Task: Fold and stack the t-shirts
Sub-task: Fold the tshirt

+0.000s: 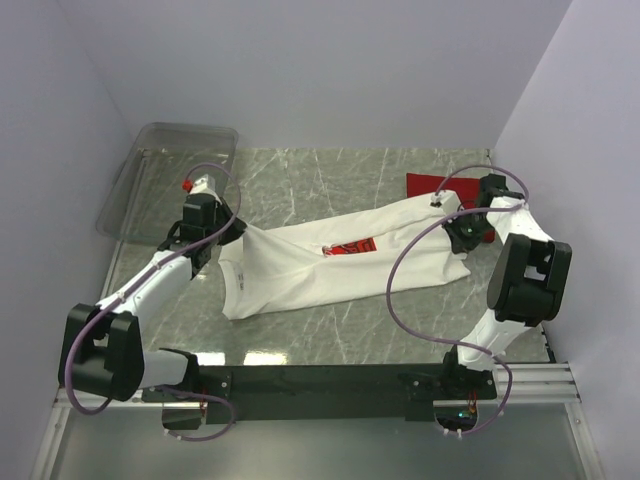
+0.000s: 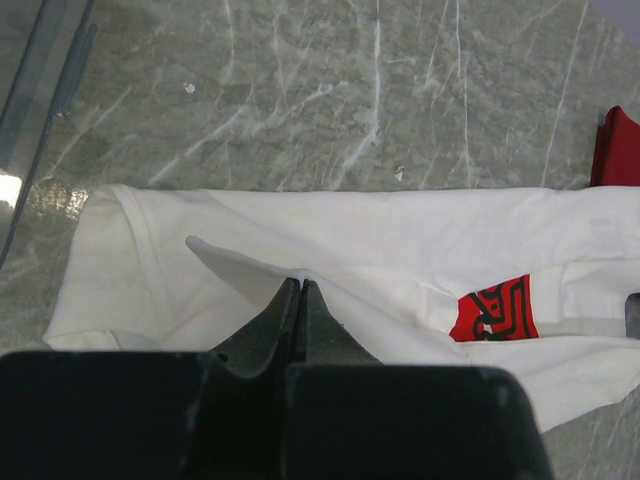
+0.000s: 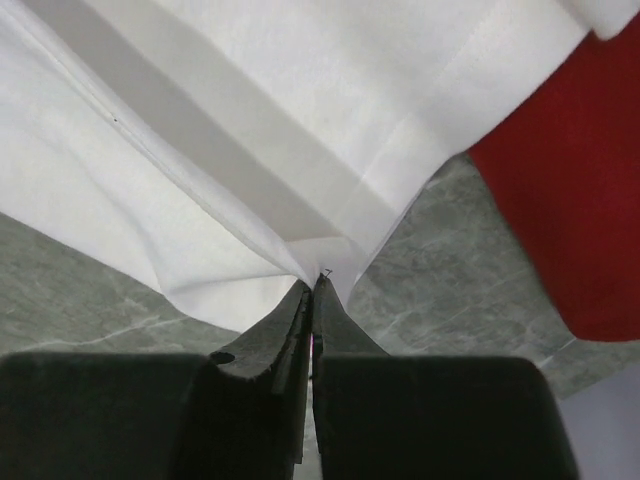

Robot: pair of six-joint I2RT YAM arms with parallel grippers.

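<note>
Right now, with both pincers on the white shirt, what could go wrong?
The right pincer pinches only the very edge of the white t-shirt, so the cloth might slip out. The red t-shirt lies right beside that corner and could get dragged along. The left pincer holds a bunched fold, so the shirt may fold crooked.

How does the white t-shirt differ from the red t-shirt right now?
The white t-shirt carries a red printed graphic; the red t-shirt looks plain. The white t-shirt is stretched long across the middle, pinched at one end by the left gripper and at the other by the right gripper; the red t-shirt sits at the far right, held by neither and only partly in view. Both are cloth shirts on the marble table.
</note>
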